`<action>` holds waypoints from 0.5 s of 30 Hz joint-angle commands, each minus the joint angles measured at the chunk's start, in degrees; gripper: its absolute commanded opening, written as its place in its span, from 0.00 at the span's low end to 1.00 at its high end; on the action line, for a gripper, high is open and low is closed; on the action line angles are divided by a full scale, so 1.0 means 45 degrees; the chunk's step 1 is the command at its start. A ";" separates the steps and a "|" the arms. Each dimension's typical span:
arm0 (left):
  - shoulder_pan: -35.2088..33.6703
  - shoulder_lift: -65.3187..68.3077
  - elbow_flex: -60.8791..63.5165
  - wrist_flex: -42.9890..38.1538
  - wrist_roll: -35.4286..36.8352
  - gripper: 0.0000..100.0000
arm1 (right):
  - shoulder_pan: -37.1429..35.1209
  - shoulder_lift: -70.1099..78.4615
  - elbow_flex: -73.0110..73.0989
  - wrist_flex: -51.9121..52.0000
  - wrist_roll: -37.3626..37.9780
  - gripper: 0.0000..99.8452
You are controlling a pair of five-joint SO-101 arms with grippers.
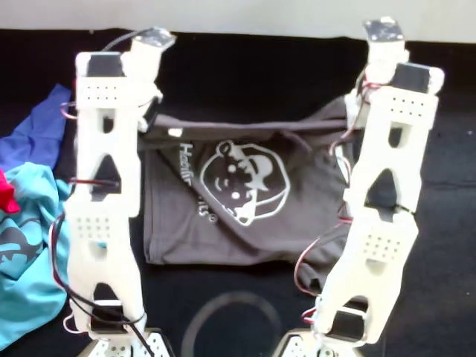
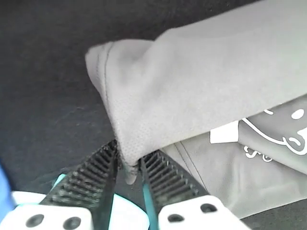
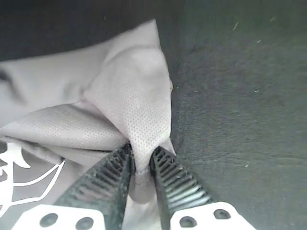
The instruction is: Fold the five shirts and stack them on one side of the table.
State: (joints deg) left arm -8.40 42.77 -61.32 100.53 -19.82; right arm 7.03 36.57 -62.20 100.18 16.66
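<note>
Grey shirt [image 1: 195, 239] lies on the table [image 1: 448, 160] between both arms, its lifted edge running crosswise, with left gripper [image 2: 127, 162] and right gripper [image 3: 142, 157] each clamped tight on one end corner.

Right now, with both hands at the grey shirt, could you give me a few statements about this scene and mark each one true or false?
1. The left hand is shut on the grey shirt. True.
2. The right hand is open and holds nothing. False: it is shut on a fold of the grey shirt too.
3. The print on the grey shirt is white. True.
4. The turquoise shirt is folded on top of the grey shirt. False: it lies crumpled beside it, on the left arm's side, next to a blue shirt.
</note>
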 commanded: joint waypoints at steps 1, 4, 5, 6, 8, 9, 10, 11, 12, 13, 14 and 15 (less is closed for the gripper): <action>-0.0342 -0.2452 0.1201 0.0195 -0.0059 0.01 | 0.0479 -0.1670 0.0440 0.0205 0.0117 0.01; -0.0264 -0.4327 0.3624 0.0215 -0.0059 0.01 | 0.0479 -0.2823 0.2549 0.0205 0.0625 0.01; -0.0166 -0.4952 0.4542 0.0195 -0.0078 0.01 | 0.0479 -0.3331 0.3448 0.0205 0.0762 0.01; -0.0107 -0.5597 0.5558 0.0195 -0.0098 0.01 | 0.0498 -0.3917 0.4464 0.0205 0.0938 0.01; 0.0010 -0.6750 0.7531 0.0176 -0.0098 0.01 | 0.0498 -0.5167 0.6632 0.0205 0.1289 0.01; 0.0068 -0.7277 0.8410 0.0176 -0.0098 0.01 | 0.0498 -0.5832 0.7726 0.0205 0.1504 0.01; 0.0166 -0.7726 0.9289 0.0176 -0.0117 0.01 | 0.0537 -0.6496 0.8821 0.0186 0.1719 0.01; 0.0225 -0.8156 1.0071 0.0176 -0.0215 0.01 | 0.0654 -0.7179 0.9856 0.0166 0.1934 0.01; 0.0303 -0.8567 1.0872 0.0176 -0.0410 0.01 | 0.0772 -0.7805 1.0813 0.0147 0.2129 0.01; 0.0459 -0.8918 1.1575 0.0176 -0.0645 0.01 | 0.0947 -0.8371 1.1634 0.0147 0.2364 0.01; 0.0576 -0.9231 1.2259 0.0176 -0.0840 0.01 | 0.1241 -0.8918 1.2415 0.0147 0.2696 0.01; 0.0694 -0.9485 1.2825 0.0176 -0.0957 0.01 | 0.1553 -0.9387 1.3079 0.0147 0.3048 0.01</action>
State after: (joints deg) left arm -7.25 6.02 -10.86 100.79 -22.29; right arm 10.20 3.16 -12.53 100.44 26.51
